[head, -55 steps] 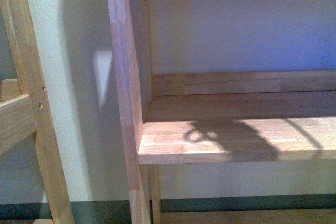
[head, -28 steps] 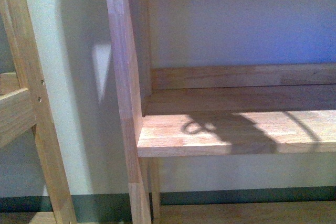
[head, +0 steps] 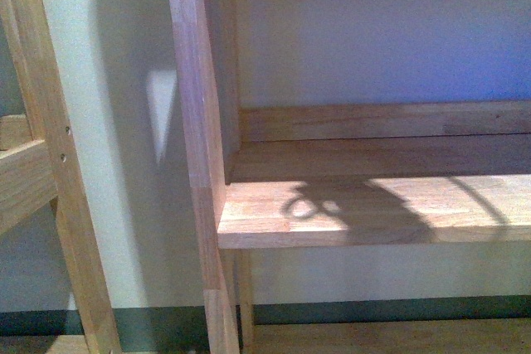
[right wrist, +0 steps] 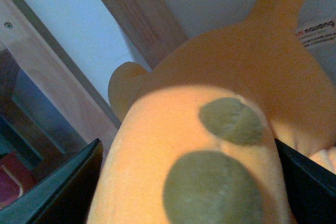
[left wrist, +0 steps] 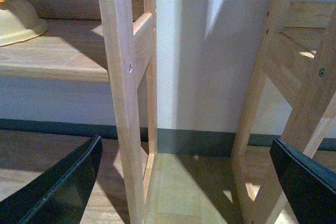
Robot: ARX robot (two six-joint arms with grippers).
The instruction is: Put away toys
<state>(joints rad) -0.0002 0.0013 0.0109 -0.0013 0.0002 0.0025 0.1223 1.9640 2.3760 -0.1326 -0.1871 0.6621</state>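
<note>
Here, right pincer (right wrist: 186, 182) clamped on plush toy (right wrist: 210, 145), long axis running away from pincer; left pincer (left wrist: 189, 177) apart, empty.

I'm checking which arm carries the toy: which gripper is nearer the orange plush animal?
Right. The orange plush animal fills the space between the right gripper's fingers. The left gripper is open, facing wooden shelf legs, with no plush in its view.

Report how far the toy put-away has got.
Done: nothing visibly shelved; the wooden shelf in the front view carries only a shadow. In hand: the orange plush toy fills the right gripper between its fingers. The left gripper is open and holds nothing. Left: set the plush on a shelf and release.
</note>
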